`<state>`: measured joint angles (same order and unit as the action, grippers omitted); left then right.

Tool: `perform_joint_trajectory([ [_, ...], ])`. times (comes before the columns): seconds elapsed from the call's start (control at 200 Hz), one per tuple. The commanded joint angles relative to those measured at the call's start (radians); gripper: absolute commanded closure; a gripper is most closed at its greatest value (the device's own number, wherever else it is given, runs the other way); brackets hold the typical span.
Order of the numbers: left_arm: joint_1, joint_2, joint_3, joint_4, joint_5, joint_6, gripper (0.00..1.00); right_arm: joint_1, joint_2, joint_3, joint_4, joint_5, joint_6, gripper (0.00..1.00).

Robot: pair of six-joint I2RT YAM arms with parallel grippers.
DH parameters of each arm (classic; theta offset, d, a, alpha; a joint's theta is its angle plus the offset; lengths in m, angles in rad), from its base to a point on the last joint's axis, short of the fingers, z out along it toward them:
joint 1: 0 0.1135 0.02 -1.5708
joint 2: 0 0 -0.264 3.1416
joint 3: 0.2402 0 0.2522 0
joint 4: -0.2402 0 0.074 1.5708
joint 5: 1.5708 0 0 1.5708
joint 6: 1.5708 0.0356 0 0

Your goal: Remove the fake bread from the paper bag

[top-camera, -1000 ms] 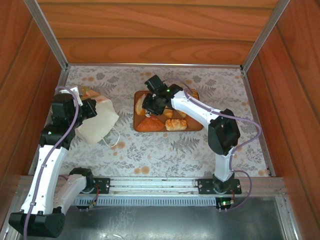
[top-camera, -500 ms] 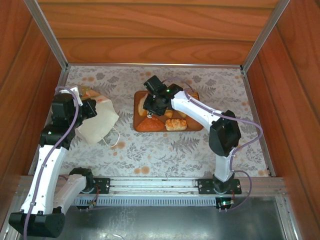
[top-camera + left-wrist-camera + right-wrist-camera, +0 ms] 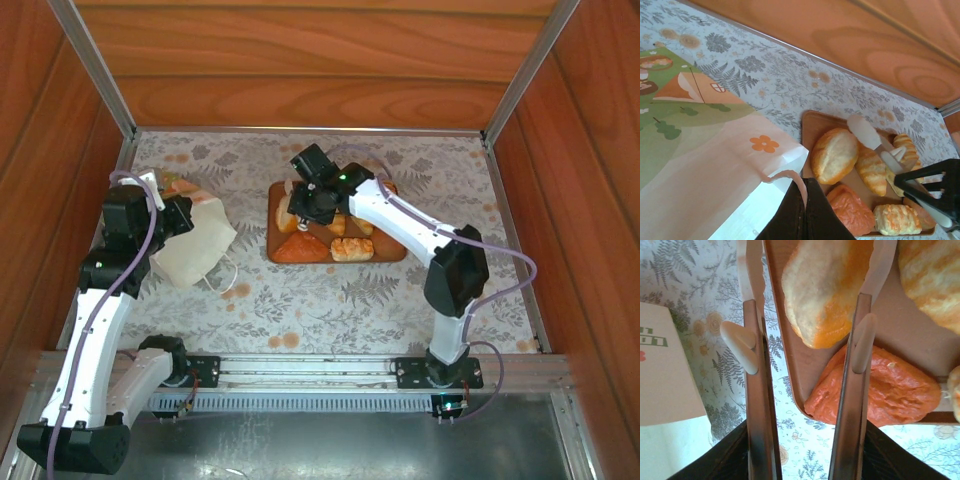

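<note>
Left gripper (image 3: 804, 212) is pinched tight on the handle of the paper bag (image 3: 715, 165), which is held up with its mouth seemingly toward the board (image 3: 815, 125). Further out, right gripper (image 3: 815, 270) is spread around an oval bun (image 3: 825, 295) resting on the board, long axis along the fingers. Bag's off to its left for any next reach.

A flat brown rectangular wooden board (image 3: 392, 250) lies near centre, slightly toward twelve o'clock, on the grey floral-print table covering (image 3: 330, 300). Reddish wood-panel walls (image 3: 300, 60) stand at nine, twelve and three o'clock.
</note>
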<state>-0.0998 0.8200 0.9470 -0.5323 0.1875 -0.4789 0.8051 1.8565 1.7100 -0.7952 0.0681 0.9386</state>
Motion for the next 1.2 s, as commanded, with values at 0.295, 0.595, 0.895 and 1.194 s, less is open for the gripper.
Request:
perform_joint_trajectory([
  [0.295, -0.001, 0.022, 0.079, 0.008, 0.061, 0.036, 1.00, -0.015, -0.372, -0.231, 0.075, 0.267, -0.227, 0.55],
  [0.595, -0.003, 0.054, 0.115, 0.009, 0.128, 0.039, 1.00, -0.181, -0.573, -0.414, 0.032, 0.238, -0.320, 0.57],
  [0.895, -0.012, 0.100, 0.162, 0.010, 0.241, 0.066, 1.00, -0.518, -0.681, -0.575, -0.015, 0.015, -0.455, 0.57],
  [1.194, -0.014, 0.047, 0.160, -0.035, 0.313, 0.177, 1.00, -0.872, -0.678, -0.677, 0.009, -0.164, -0.623, 0.57],
])
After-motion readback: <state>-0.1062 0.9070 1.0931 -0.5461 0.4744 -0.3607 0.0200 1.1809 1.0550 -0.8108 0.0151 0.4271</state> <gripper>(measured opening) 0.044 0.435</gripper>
